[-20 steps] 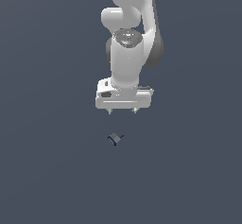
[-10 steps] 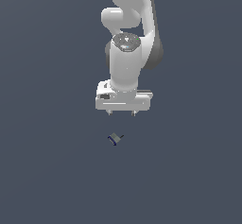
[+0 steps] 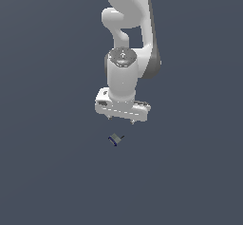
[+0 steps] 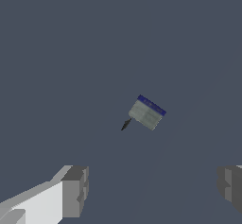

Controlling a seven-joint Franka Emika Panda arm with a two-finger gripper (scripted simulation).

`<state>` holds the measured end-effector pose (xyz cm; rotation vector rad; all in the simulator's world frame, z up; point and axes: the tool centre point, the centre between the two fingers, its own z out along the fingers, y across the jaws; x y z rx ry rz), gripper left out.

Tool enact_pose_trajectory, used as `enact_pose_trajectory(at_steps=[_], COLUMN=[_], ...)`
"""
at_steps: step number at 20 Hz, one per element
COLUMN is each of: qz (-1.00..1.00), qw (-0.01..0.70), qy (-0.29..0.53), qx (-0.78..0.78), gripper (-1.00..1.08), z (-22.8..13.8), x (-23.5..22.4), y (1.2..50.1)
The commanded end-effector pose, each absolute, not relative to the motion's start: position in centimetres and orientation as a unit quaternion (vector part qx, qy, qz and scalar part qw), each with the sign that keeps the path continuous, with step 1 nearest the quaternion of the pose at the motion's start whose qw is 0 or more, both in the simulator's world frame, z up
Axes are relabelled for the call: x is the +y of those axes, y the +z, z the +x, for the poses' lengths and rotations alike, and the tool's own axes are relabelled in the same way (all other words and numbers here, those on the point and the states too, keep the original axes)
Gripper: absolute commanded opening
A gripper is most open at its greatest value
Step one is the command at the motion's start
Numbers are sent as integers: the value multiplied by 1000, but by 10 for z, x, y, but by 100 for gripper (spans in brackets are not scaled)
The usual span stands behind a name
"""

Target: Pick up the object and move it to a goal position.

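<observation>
We see the white arm (image 3: 130,39) reaching down from the top of the exterior view, with its claw (image 3: 121,117) pointing downward over a plain dark grey-blue surface (image 3: 47,172). The claw is released: in the wrist view its two grey fingertips (image 4: 75,190) stand far apart, with nothing between them. The object (image 3: 115,139), a tiny flat blocky piece, grey with a dark navy-blue edge, lies on the surface just below the claw in the exterior view, clear of it and not touched by either finger. In the wrist view we find the object (image 4: 147,112) lying apart from both fingertips, its blue edge turned away from them, and a small dark sliver (image 4: 125,124) just beside its grey side. We cannot tell what that sliver is. The object looks far smaller than the claw's body.
</observation>
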<state>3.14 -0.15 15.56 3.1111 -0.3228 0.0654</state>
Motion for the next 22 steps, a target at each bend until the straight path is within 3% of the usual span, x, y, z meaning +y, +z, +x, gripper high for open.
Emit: enact_pose_trajectory(at_steps=[1,22], qz=[990,923], qw=[4,0], qy=[18,1], qx=[-140,-386], gripper=[100,100], z=[35,51], x=[-4,-22], y=[145,67])
